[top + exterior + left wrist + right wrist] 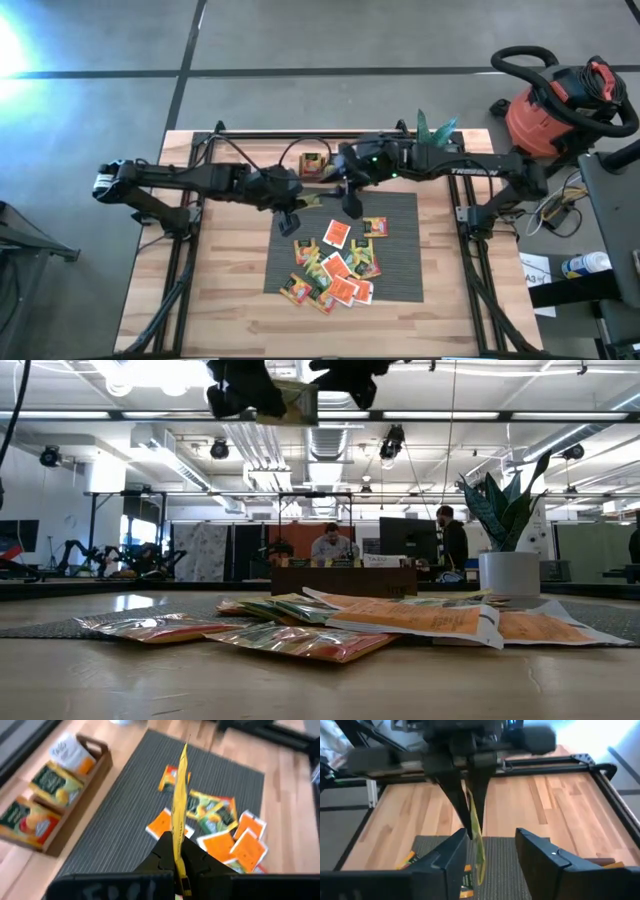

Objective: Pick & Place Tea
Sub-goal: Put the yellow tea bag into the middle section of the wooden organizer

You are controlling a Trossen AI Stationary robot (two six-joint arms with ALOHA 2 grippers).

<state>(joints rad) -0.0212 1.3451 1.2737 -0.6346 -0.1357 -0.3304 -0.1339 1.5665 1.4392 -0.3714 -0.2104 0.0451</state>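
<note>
Left gripper [176, 851] pinches a yellow sachet [178, 800] edge-on above the mat.

Flat square foil sachets, orange-red, yellow and green, lie heaped on the grey ribbed mat [400, 272]; their print is too blurred to read. More stand in the brown wooden tray [82, 802] at the far edge. The right gripper [490, 852] hangs spread beside the held sachet.

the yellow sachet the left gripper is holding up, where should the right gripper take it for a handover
The yellow sachet hangs edge-on, pinched at one end by the left gripper. The right gripper would best take the free end, one finger on each flat face, coming head-on: its open fingers already line up with it, still short of it.
</note>
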